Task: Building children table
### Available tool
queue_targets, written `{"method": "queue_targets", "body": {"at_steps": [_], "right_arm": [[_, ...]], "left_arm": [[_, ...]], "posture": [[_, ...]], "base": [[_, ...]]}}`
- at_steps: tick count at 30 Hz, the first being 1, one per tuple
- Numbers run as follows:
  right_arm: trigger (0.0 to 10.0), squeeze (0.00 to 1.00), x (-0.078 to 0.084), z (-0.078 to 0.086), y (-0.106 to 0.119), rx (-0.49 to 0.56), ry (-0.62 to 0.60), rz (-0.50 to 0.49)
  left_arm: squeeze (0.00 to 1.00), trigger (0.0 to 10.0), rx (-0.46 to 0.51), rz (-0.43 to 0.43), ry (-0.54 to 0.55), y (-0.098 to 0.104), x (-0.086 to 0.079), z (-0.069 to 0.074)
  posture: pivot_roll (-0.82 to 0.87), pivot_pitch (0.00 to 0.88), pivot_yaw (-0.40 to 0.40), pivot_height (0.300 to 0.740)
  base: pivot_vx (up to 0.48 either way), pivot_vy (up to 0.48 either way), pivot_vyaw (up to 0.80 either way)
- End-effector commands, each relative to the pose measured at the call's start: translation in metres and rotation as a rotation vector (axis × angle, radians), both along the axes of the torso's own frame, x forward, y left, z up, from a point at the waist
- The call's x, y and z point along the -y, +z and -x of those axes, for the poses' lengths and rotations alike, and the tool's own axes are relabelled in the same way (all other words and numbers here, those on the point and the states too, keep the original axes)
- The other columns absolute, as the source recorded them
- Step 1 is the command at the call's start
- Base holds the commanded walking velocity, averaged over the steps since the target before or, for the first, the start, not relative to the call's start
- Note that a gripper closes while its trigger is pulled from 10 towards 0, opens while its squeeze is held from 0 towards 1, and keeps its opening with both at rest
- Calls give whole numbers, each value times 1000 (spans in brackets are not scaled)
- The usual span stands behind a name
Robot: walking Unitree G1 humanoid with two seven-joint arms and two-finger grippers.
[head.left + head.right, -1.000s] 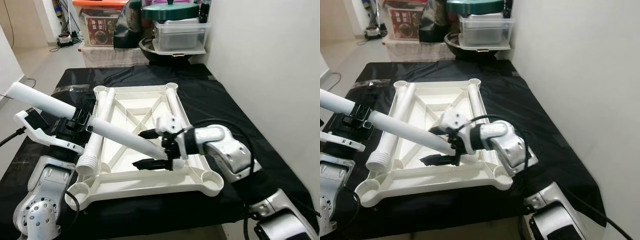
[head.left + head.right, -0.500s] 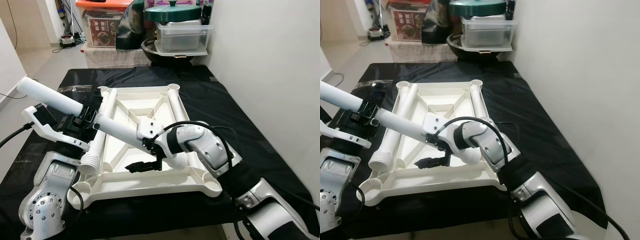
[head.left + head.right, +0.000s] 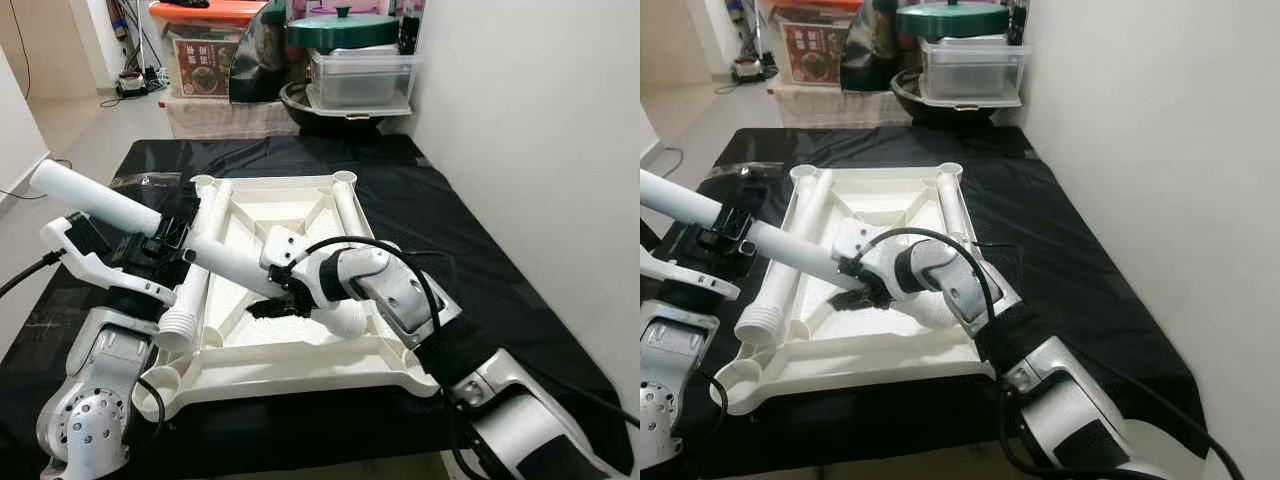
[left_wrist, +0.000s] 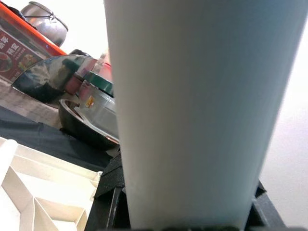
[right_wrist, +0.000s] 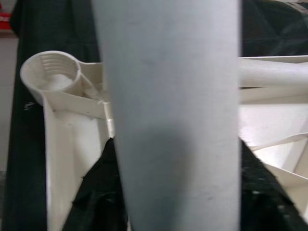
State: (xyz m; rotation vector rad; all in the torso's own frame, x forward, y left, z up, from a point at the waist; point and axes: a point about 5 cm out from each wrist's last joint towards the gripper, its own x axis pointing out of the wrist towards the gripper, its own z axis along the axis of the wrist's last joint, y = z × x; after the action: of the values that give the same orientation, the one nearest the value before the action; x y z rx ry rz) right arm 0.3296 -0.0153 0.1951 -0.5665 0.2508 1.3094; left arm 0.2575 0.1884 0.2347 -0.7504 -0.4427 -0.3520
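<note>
White plastic runs through everything the task needs, and all of it is on or above the black cloth of the desk (image 3: 470, 215).

Nearest is the front rim of the upturned table top (image 3: 300, 352), set underside up so that its round corner sockets face the ceiling and can take legs. The front left socket (image 3: 160, 382) stands open just under the left arm.

Above the tray, both grippers share 1 long table leg (image 3: 215, 257), which slants from high at the left down to its lower end over the tray's middle. The left gripper (image 3: 160, 243) has its jaws clenched around the tube partway along; its wrist view looks straight up the white barrel. The right gripper (image 3: 275, 296) reaches across from the right and closes its jaws on the same leg nearer the lower end. My guess is that 2 grips are used because the tube is long and would swing if held at 1 point, and that the leg is being steered toward a socket.

Further back, 2 spare legs rest inside the tray: a left leg (image 3: 205, 250), threaded end toward the robot, and a right leg (image 3: 350, 215) along the far side rail, both apparently parked within reach.

Beyond the desk stand a clear storage box (image 3: 362, 78) and a green lid (image 3: 342, 28) on top of it.
</note>
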Motion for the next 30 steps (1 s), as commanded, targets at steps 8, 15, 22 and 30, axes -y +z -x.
{"method": "queue_targets", "body": {"at_steps": [8, 15, 22, 30], "right_arm": [[0, 0, -18, 24, -26, -155, 117, -19], [0, 0, -12, 21, -24, -162, 101, -29], [0, 0, 2, 11, -15, -169, 32, -74], [0, 0, 27, -14, 6, -140, -135, -183]], "left_arm": [[0, 5294, -61, -25, -53, -7, 16, -7], [1000, 10000, -42, -48, -22, -5, 13, -9], [1000, 10000, 128, -12, -49, 23, 5, 3], [1000, 10000, 353, 40, -292, 59, 9, 39]], "posture": [[20, 0, -48, 740], [18, 0, -41, 740], [20, 0, -39, 740], [22, 0, -39, 740]], "base": [[0, 0, 0], [0, 0, 0], [0, 0, 0], [0, 0, 0]]}}
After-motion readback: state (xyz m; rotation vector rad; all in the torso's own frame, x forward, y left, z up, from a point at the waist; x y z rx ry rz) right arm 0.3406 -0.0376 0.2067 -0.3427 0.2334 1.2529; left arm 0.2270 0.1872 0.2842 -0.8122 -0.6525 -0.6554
